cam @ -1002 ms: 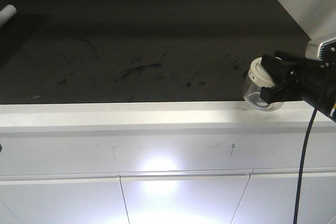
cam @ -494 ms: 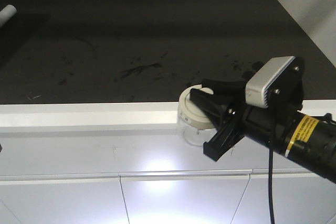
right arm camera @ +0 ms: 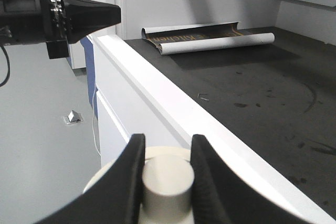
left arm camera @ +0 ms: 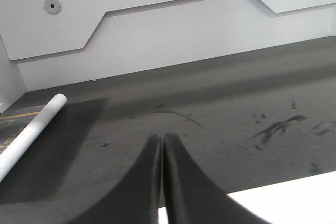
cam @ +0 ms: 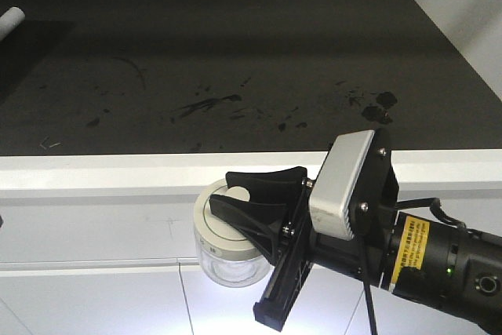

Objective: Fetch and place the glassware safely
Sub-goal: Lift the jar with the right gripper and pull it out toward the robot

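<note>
The right tool (cam: 229,191) is clamped on the central knob of the cream-white round lid (cam: 213,225) of the small squat clear glass jar (cam: 227,260). The jar hangs in the air before the white cabinet face (cam: 94,233), off the dark grey worktop (cam: 235,52). The left tool (left arm camera: 161,145) is pressed together, empty, in front of that worktop. This reads as the carrying step. Placing the jar would call for lifting it over the edge, then lowering it upright.
</note>
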Controlling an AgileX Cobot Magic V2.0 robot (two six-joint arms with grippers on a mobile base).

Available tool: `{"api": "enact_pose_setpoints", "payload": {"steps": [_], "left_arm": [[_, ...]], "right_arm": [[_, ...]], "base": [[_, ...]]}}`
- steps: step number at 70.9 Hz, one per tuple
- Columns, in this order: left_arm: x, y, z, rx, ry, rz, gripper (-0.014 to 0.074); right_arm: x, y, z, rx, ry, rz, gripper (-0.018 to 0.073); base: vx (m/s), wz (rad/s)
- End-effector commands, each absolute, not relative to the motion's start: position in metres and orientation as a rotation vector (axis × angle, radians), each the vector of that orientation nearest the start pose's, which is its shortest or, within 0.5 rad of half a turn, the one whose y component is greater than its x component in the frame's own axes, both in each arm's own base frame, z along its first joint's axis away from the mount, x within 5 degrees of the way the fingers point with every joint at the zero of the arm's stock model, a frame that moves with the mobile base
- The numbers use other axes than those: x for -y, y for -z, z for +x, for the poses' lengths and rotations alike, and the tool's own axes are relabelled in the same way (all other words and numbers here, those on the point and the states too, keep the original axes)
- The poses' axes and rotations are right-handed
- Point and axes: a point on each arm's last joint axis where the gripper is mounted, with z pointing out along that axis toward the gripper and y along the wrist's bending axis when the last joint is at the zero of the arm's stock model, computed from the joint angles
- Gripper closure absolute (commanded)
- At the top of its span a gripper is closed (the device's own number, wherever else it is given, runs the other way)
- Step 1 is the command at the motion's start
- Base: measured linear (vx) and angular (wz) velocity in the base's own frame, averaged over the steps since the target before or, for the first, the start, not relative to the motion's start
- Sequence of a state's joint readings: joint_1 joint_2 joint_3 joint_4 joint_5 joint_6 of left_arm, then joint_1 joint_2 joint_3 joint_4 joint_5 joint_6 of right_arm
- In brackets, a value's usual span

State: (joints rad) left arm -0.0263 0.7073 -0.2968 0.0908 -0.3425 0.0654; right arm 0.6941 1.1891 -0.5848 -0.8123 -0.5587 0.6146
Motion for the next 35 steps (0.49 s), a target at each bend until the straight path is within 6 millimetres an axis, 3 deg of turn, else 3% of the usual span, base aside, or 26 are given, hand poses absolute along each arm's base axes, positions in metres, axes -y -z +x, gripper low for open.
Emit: {"api": "enact_pose_setpoints", "payload": {"steps": [1, 35], "left_arm": [[0.0069, -0.2954, 0.1462, -1.436, -0.064, 0.144, 0.0603], [0.0069, -0.2954, 0.1462, -1.436, -0.064, 0.144, 0.0603]], "right_arm": [[-0.1832, -0.3090, 0.1597, -1.319, -0.837, -0.907, 0.0563], [-0.1834, -0.3081, 0.1603, -1.325, -0.835, -0.908, 0.0563]], "base": [[0.00, 0.00], [0.00, 0.00]]}}
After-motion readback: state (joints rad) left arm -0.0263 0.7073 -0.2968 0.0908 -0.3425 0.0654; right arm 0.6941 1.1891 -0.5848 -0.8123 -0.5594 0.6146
